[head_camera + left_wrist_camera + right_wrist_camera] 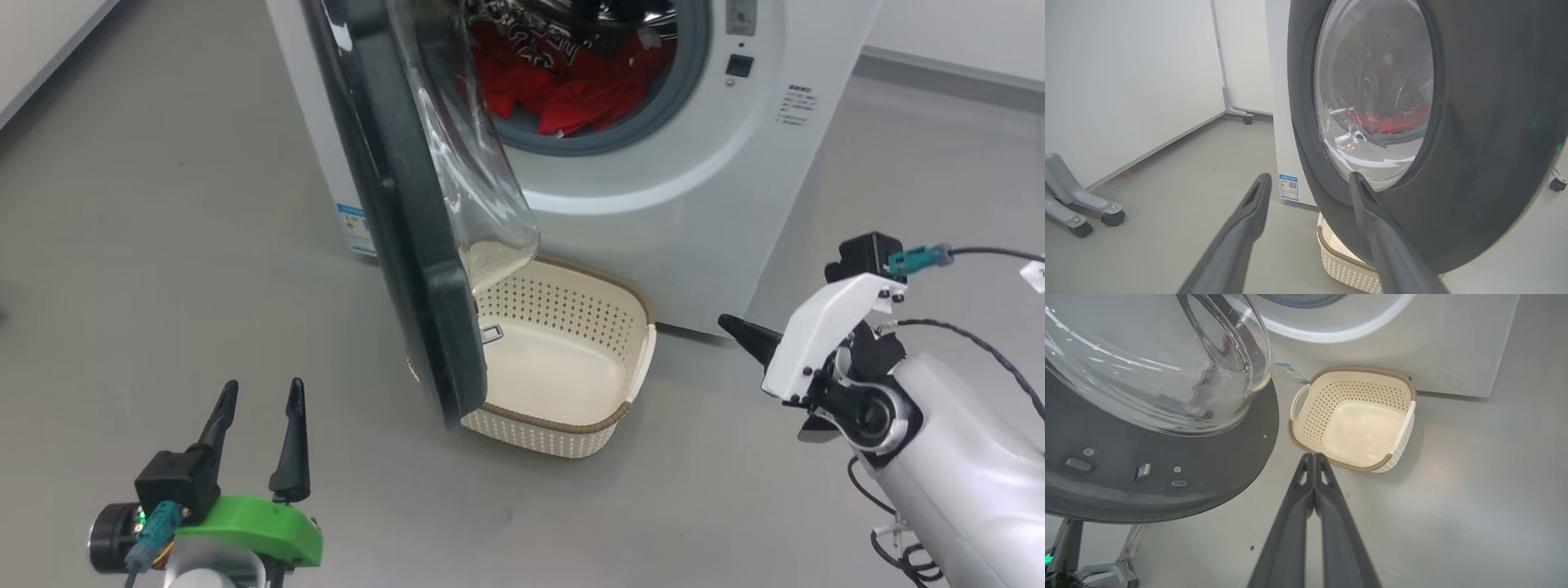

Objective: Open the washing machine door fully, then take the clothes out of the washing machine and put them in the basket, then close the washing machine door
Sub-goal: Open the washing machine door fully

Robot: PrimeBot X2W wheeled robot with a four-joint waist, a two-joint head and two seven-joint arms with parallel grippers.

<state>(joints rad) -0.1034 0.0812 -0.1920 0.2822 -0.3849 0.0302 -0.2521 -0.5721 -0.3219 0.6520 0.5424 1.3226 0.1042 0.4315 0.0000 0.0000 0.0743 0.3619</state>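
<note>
The white washing machine (718, 188) stands ahead with its black-rimmed door (408, 245) swung partly out, edge-on to me, its glass bowl (482, 196) over the basket. Red clothes (571, 82) lie in the drum and show through the door's glass (1388, 120). The cream basket (563, 359) sits empty on the floor before the machine, also in the right wrist view (1359, 420). My left gripper (261, 400) is open at the lower left, in front of the door's outer face (1474, 163), holding nothing. My right gripper (1314, 457) is shut and empty, to the right of the basket.
Grey floor (163, 245) spreads to the left and right of the machine. White wall panels on wheeled feet (1081, 216) stand at the left in the left wrist view. A blue label (355, 229) marks the machine's lower front corner.
</note>
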